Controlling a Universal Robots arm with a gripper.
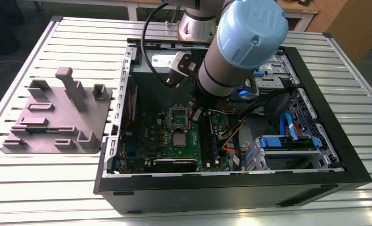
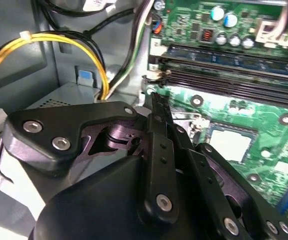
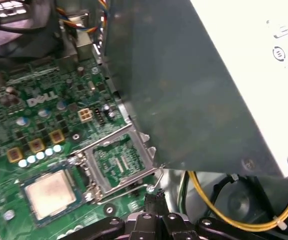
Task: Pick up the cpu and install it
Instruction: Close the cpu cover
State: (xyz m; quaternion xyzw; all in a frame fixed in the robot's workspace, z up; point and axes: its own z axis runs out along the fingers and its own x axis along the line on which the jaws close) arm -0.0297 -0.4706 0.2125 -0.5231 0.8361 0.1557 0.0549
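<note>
The cpu [image 1: 180, 140] lies flat in its socket on the green motherboard [image 1: 145, 141], silvery top up. In the first wrist view the cpu [image 3: 51, 192] [image 2: 231, 145] sits beside the socket's metal load plate [image 3: 118, 162], which stands open. My gripper [image 3: 154, 198] is shut, its thin black fingertips [image 2: 155, 102] pressed together with nothing between them. The tips hover at the load plate's outer edge by the wire lever [image 3: 128, 189], a short way from the cpu. In the exterior view my arm [image 1: 236, 52] reaches down into the open computer case [image 1: 236, 190].
The grey power supply box [image 3: 209, 90] hangs close over the socket. Yellow cables [image 2: 43, 40] [image 3: 224, 212] run beside the gripper. Black memory slots [image 2: 234, 75] lie past the socket. A grey fixture tray [image 1: 57, 120] with posts stands on the slatted table at the exterior view's left.
</note>
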